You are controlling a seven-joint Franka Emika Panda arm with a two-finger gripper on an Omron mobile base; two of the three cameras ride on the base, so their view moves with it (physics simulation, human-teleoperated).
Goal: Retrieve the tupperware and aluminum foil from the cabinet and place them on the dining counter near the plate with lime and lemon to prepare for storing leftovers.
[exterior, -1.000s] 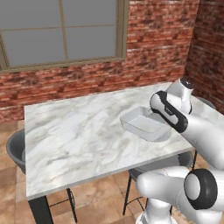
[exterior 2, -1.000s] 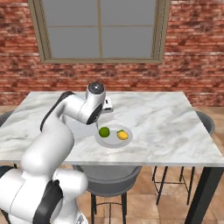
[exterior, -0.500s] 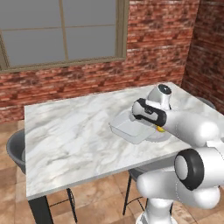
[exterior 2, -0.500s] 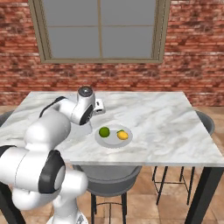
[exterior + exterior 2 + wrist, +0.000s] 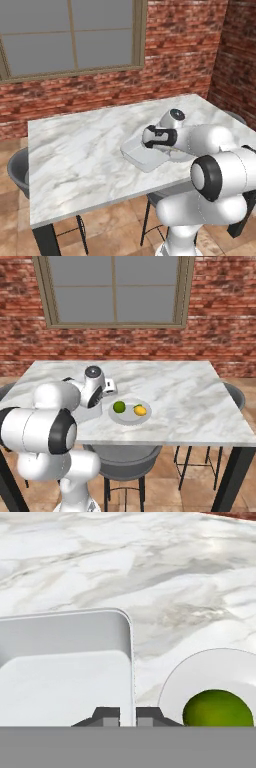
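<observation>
We see the gripper (image 5: pixel 127 716) with its jaws drawn tight together on the thin side wall of the tupperware (image 5: pixel 65 662), whose rim runs straight down between the two dark fingertips (image 5: pixel 106 716) in the hand view. The tupperware is held just above the dining counter (image 5: pixel 75 150), just beside the plate (image 5: pixel 129 415), and on that plate sit the lime (image 5: pixel 119 406) and the lemon (image 5: pixel 140 410) side by side. Behind the dining counter we see a brick wall (image 5: pixel 220 331) with a window (image 5: pixel 115 288), and grey stools (image 5: pixel 122 461) stand tucked under the counter's edges.
</observation>
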